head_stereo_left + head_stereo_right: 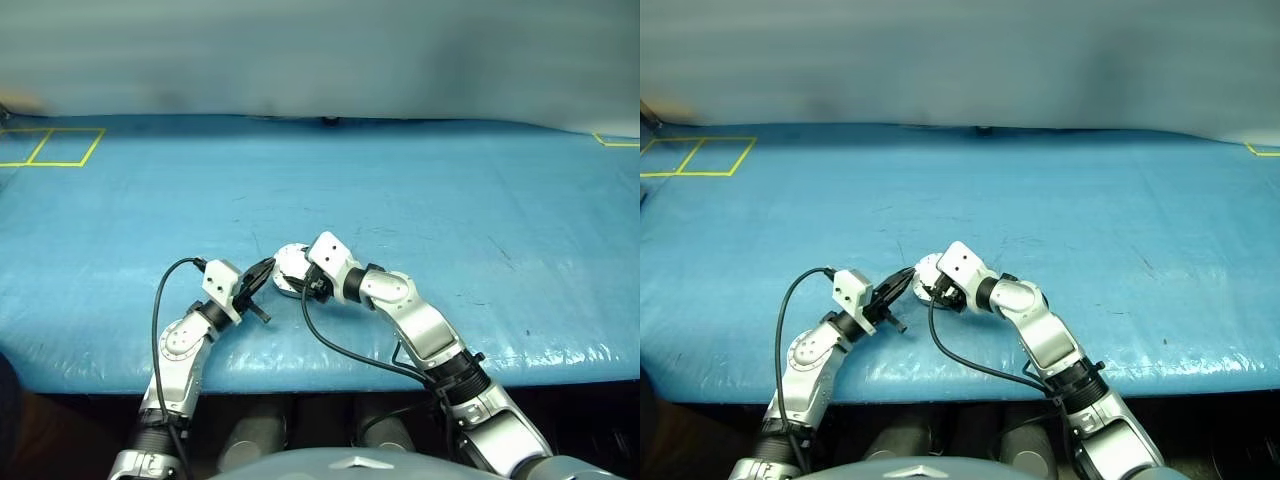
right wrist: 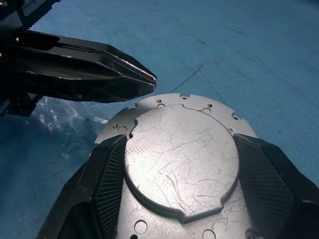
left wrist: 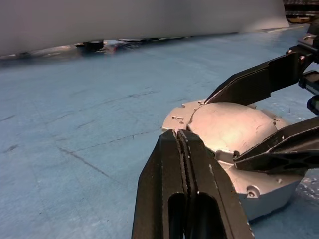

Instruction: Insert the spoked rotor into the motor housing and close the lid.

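Near the front edge of the blue table [image 1: 420, 190], the right gripper [image 2: 172, 186] clasps the closed motor housing [image 3: 259, 191] by its sides, lid [image 2: 179, 159] facing up. The left gripper [image 3: 185, 149], clenched on nothing, points its tips at the rim. It looks like solid, rigid, smooth metal, probably weighty and slippery, so gripping across the flat sides seems safest.

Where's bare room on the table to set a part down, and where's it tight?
Free: the blue table past the grippers up to the grey wall, and both sides, left as far as the yellow tape squares. Tight: near edge centre, where the right gripper straddles the lid and the shut left gripper sits at its rim.
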Robot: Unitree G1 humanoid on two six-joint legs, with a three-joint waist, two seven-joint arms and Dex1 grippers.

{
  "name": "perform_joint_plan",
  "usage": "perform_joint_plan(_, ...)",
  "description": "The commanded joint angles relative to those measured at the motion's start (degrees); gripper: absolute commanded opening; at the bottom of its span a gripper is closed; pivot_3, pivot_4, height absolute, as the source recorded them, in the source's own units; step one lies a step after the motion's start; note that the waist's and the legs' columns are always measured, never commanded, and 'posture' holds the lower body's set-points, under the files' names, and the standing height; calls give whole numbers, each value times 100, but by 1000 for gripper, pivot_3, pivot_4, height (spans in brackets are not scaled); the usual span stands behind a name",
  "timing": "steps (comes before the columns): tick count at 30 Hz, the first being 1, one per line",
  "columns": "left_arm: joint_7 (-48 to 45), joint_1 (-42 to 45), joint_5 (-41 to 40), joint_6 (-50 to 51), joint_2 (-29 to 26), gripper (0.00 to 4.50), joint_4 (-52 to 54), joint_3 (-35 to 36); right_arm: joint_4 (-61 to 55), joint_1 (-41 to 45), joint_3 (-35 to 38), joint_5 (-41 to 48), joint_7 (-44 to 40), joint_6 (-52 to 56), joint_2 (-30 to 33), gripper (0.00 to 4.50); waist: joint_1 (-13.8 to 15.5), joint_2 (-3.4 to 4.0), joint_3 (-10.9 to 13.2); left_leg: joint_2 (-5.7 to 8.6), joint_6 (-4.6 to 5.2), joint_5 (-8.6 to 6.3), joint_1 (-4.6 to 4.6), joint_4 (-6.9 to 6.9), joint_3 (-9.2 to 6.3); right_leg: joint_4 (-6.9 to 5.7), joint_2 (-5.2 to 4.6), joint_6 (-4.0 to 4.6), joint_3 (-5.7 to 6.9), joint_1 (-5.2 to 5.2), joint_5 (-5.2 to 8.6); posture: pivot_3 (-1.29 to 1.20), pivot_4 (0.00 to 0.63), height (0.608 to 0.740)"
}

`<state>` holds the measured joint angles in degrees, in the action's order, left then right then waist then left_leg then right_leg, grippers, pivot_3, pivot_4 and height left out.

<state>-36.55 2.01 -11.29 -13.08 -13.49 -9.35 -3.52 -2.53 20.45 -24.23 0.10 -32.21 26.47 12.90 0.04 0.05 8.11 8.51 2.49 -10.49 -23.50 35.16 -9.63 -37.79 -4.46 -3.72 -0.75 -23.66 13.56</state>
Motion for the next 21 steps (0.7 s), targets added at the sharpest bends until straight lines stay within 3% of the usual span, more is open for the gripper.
perform_joint_plan(1, 26, 112, 183, 157, -16, 0, -115, -150, 167, -125, -30, -105, 18, 221, 53, 3014, 0, 0, 0, 0, 0, 0, 0, 0, 0, 0, 0, 0, 0, 0, 0, 0, 150, 740)
perform_joint_plan(21, 145, 21, 285, 176, -1, 0, -203, -204, 18, -152, 138, 75, -44, 387, 26, 3014, 29, 3, -11, 0, 0, 0, 5, 2, 0, 1, -1, -1, 0, 9, 0, 0, 150, 740)
